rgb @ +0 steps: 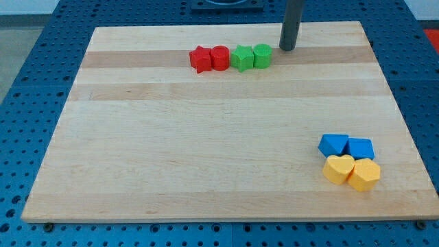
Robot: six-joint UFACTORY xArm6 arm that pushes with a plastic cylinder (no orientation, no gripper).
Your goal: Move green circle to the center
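The green circle (263, 55) sits near the view's top, at the right end of a row of blocks. To its left, touching it, is a green star (241, 58). My tip (287, 49) stands just to the right of the green circle and slightly above it in the view, a small gap apart. The rod rises from the tip out of the view's top.
A red circle (219, 57) and a red star (201, 60) continue the row to the left. At the view's lower right lie a blue triangle (333, 145), a blue block (361, 147), a yellow heart (338, 168) and a yellow hexagon (364, 174). The wooden board (206, 151) lies on a blue pegboard.
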